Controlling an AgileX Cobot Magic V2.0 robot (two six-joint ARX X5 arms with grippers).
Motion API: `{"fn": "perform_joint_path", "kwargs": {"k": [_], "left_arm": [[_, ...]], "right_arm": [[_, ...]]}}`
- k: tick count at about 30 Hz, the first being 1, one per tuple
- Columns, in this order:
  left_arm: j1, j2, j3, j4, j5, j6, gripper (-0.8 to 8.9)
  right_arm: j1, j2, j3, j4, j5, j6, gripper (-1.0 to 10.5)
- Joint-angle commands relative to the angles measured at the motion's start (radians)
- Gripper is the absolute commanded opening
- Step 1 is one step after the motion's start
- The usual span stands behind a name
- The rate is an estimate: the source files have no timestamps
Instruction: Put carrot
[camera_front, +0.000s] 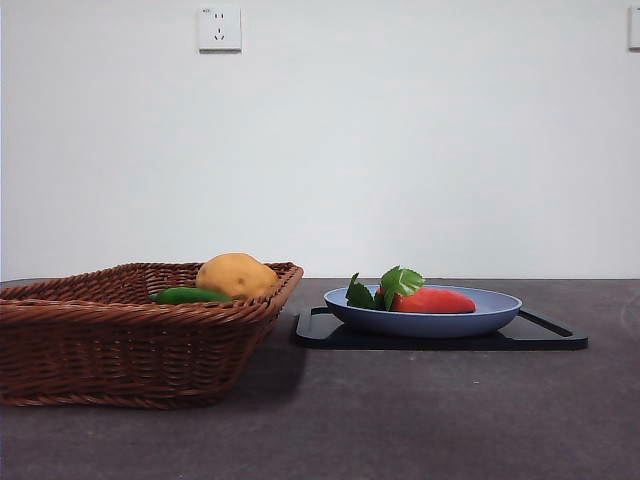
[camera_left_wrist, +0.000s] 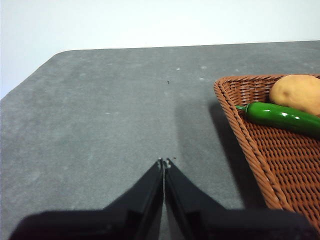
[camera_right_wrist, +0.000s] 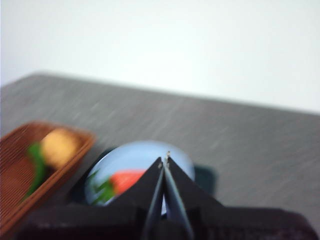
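Observation:
The red-orange carrot (camera_front: 432, 300) with green leaves lies in a blue plate (camera_front: 424, 322) on a black tray (camera_front: 440, 340), right of centre in the front view. In the blurred right wrist view the carrot (camera_right_wrist: 125, 180) lies in the plate (camera_right_wrist: 135, 155) just beyond my right gripper (camera_right_wrist: 164, 159), which is shut, empty and apart from it. My left gripper (camera_left_wrist: 163, 163) is shut and empty over bare table, beside the wicker basket (camera_left_wrist: 250, 145). Neither arm shows in the front view.
The brown wicker basket (camera_front: 130, 340) stands at the left and holds a yellow-orange potato (camera_front: 236, 275) and a dark green chili pepper (camera_front: 190, 295). A white wall with a socket (camera_front: 219, 28) is behind the grey table.

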Motion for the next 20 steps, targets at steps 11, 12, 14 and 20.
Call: {"fn": "perform_joint_path", "kwargs": {"k": [11,12,14,20], "left_arm": [[0.003,-0.003,-0.005,-0.003,-0.003,-0.007,0.08],[0.003,-0.003,-0.005,-0.003,-0.003,-0.007,0.08],[0.003,-0.003,-0.005,-0.003,-0.003,-0.007,0.08],[0.003,-0.003,-0.005,-0.003,-0.003,-0.007,0.08]], "right_arm": [[-0.47,-0.16,-0.408,0.32,-0.367,0.009,0.1],[-0.481,-0.163,-0.425,0.32,-0.366,0.016,0.1],[-0.5,-0.171,-0.457,0.32,-0.366,0.026,0.1],[-0.509,-0.203,-0.501,0.317,-0.364,0.031,0.1]]}}
